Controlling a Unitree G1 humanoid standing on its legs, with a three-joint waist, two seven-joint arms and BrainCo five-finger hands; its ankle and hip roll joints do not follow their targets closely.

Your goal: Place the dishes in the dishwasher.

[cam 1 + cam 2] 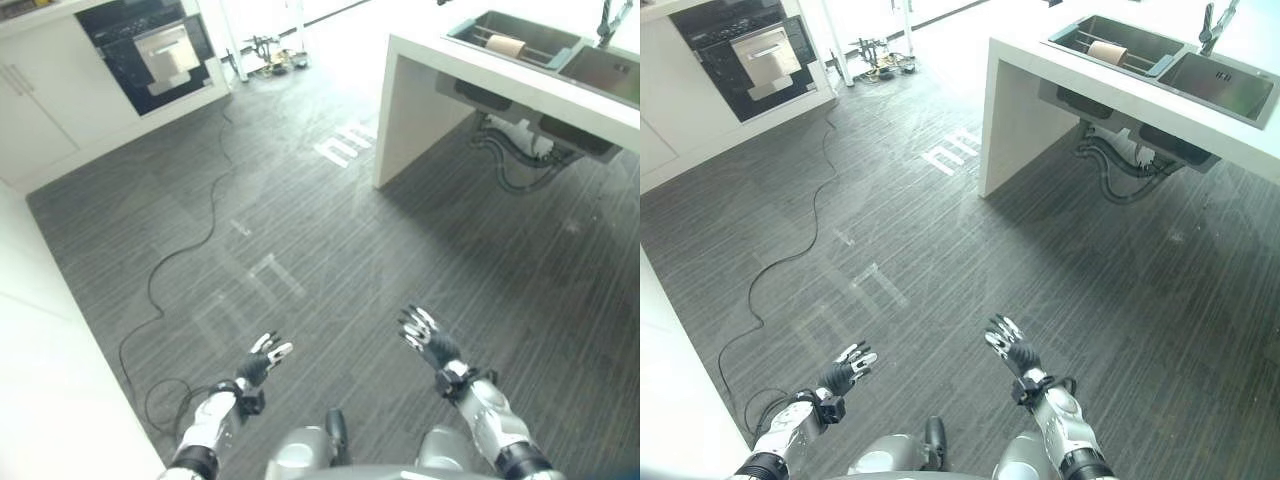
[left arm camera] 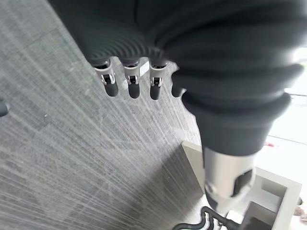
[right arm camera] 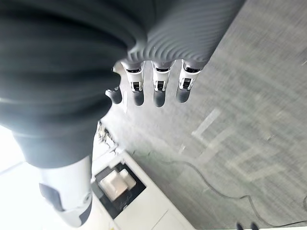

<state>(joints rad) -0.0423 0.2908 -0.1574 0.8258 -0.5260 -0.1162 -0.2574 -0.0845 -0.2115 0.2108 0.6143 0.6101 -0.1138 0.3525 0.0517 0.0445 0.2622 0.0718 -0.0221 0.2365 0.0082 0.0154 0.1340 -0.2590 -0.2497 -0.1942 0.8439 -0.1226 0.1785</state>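
Observation:
My left hand and my right hand hang low over the grey plank floor, both open with straight fingers and holding nothing. The left fingers and the right fingers show spread over bare floor. A dark-fronted built-in appliance, maybe the dishwasher, sits in the white cabinets at the far left. A steel double sink is set in the white counter at the far right, with a tan cup-like dish lying on the rack in its left basin.
The white counter stands on an end panel with pipes under the sink. A dark cable runs along the floor at the left. Small objects lie near a table leg at the back. Pale markings are on the floor.

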